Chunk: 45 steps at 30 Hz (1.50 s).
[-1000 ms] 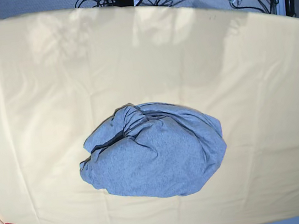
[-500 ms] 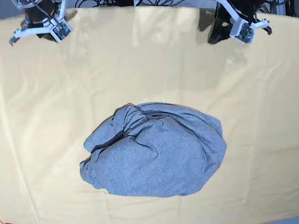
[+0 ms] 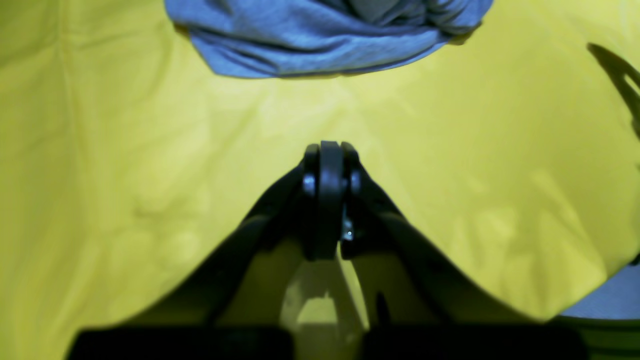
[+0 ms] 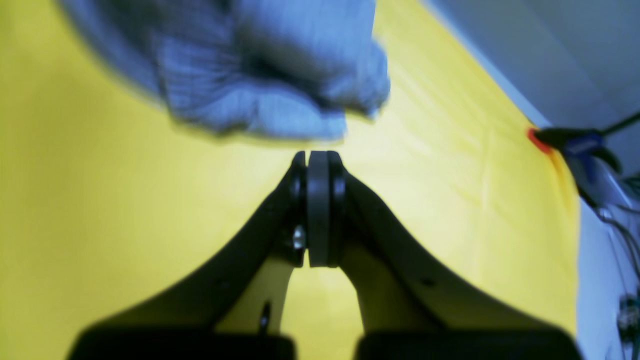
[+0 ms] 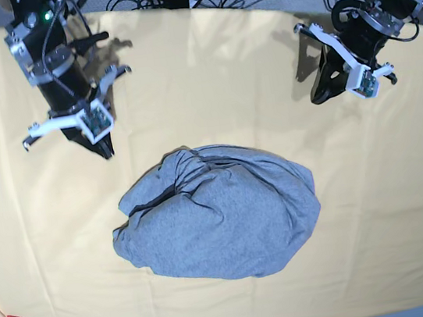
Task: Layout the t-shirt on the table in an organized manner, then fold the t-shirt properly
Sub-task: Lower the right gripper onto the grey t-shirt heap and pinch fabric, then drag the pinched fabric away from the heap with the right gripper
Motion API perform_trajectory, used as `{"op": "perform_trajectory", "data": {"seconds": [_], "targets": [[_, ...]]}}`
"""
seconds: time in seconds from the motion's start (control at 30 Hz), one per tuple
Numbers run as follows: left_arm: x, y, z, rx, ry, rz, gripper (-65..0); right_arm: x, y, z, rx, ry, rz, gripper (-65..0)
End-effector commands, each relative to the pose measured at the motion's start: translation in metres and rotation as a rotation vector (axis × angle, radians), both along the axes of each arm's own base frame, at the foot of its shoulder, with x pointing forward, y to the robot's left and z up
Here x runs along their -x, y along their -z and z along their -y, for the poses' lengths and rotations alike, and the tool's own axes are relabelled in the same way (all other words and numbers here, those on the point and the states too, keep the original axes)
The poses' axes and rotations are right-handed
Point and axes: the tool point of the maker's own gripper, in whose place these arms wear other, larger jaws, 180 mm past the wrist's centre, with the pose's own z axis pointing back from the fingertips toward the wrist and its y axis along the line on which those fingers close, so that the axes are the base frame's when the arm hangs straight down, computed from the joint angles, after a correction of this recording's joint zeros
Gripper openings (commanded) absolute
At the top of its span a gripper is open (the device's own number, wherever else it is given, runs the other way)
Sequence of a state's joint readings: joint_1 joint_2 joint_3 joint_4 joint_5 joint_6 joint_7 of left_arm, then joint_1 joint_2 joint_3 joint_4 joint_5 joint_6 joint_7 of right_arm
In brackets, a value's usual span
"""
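T-shirt [image 5: 228,223] crumpled; both arms' fingers [image 5: 103,146] angle downward, shut.

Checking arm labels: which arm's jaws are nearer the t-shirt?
Right, it appears: its jaws are just beyond the t-shirt's edge; the left jaws sit farther off diagonally.

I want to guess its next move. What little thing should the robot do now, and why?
Probably lower both closed black tools towards the crumpled blue-grey cloth shirt, opening them, because it's bunched up and neither touches it.
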<state>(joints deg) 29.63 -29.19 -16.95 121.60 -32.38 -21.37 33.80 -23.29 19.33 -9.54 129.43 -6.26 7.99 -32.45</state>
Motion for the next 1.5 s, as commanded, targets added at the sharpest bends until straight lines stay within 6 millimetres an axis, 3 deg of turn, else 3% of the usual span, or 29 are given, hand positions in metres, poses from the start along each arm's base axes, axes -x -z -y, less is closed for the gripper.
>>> {"op": "perform_trajectory", "data": {"seconds": [0.0,0.2,0.4,0.47,0.53,0.67,0.83,0.9,0.97,1.0,1.1,1.27,1.47], "targets": [[-0.006,-0.006,-0.001,0.025,0.001,0.023,-65.0,-0.012,-0.004,0.004,-0.001,0.008,0.023,-65.0],[-0.02,0.014,-0.018,0.036,-0.027,-0.015,-65.0,-0.068,0.026,0.021,-0.046,0.06,-0.031,-64.3],[-0.025,0.015,-0.024,0.022,-0.032,-0.016,-65.0,-0.111,0.045,0.013,-0.186,0.08,-0.103,-33.2],[-0.025,0.015,-0.025,0.015,-0.029,-0.016,-65.0,-0.119,0.056,0.01,-0.224,0.093,-0.149,-27.1],[-0.025,0.015,-0.026,0.011,-0.029,-0.016,-65.0,-0.127,0.065,0.004,-0.273,0.105,-0.192,-25.8],[-0.025,0.016,-0.027,0.001,-0.029,-0.016,-65.0,-0.133,0.079,-0.011,-0.322,0.098,-0.261,-25.8],[-0.025,0.018,-0.028,-0.01,-0.03,-0.017,-65.0,-0.131,0.09,-0.012,-0.344,0.146,-0.298,-27.8],[-0.025,0.017,-0.027,-0.008,-0.03,-0.017,-65.0,-0.131,0.091,-0.012,-0.337,0.151,-0.303,-39.0],[-0.025,0.017,-0.027,-0.006,-0.03,-0.018,-65.0,-0.13,0.092,-0.016,-0.321,0.123,-0.312,-59.0],[-0.025,0.017,-0.027,-0.006,-0.03,-0.017,-65.0,-0.128,0.093,-0.018,-0.297,0.1,-0.32,-65.0],[-0.024,0.016,-0.025,0.003,-0.021,-0.017,-65.0,-0.126,0.089,-0.019,-0.245,0.069,-0.321,-65.0],[-0.017,0.012,-0.015,0.015,0.075,-0.012,-65.0,-0.125,0.054,-0.012,-0.187,0.104,-0.258,-65.0],[-0.012,0.009,-0.014,-0.007,0.143,-0.011,-65.0,-0.089,0.036,0.0,-0.131,0.144,-0.197,-65.0]]}}
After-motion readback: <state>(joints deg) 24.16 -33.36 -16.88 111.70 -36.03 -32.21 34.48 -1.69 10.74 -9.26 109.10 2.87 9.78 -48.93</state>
